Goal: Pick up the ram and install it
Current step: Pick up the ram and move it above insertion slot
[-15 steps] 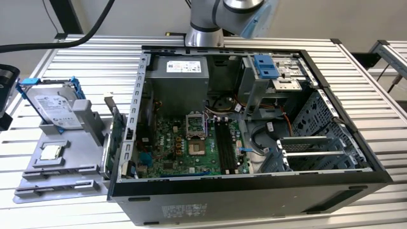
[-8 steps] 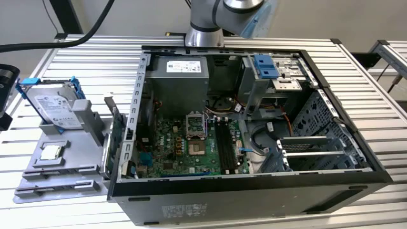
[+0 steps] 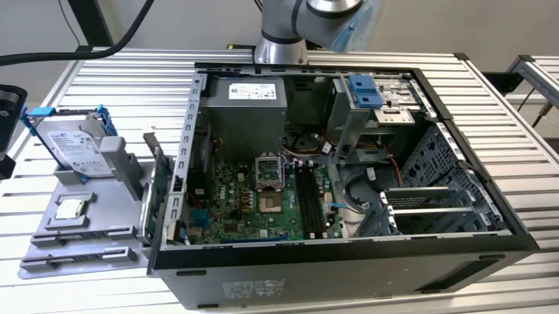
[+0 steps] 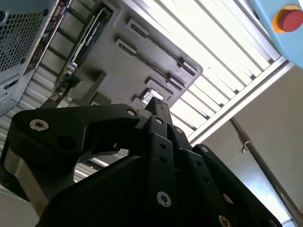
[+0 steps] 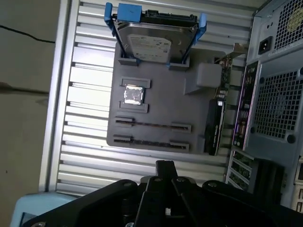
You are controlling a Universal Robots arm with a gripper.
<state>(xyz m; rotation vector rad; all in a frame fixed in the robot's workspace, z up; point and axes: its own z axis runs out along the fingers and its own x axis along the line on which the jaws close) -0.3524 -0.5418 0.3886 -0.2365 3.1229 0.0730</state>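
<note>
- The pincer [image 5: 164,166] hangs high above the surface [image 5: 85,80]. In both wrist views its fingers [image 4: 154,108] are pressed together at the tip with nothing between them, so it is closed and empty.
- The ram [image 5: 154,126] reads as a thin dark strip standing on edge in a long slot of the grey holder [image 5: 161,106]. A second, similar strip sits in the parallel slot just beside it. Both are so thin from above that this is a judgement, not a certainty.
- In the first wrist view, the two slots lie between the pincer tip and the processor chip [image 5: 133,94]. The hard drive [image 5: 149,45] stands at the holder's far end, beyond the chip. The pincer is therefore off the holder's slot end and well apart from the ram.
- The strip's long axis runs across the line from pincer tip to chip, and one end points toward the computer case [image 5: 279,109].
- In the exterior view, the holder [image 3: 88,226] sits on the exterior view's left of the open case [image 3: 349,69], and the arm [image 3: 284,33] rises behind the case.
- The memory slots [image 3: 307,196] on the motherboard [image 3: 235,196] run roughly crosswise to the holder's slots. None of them looks filled.
</note>
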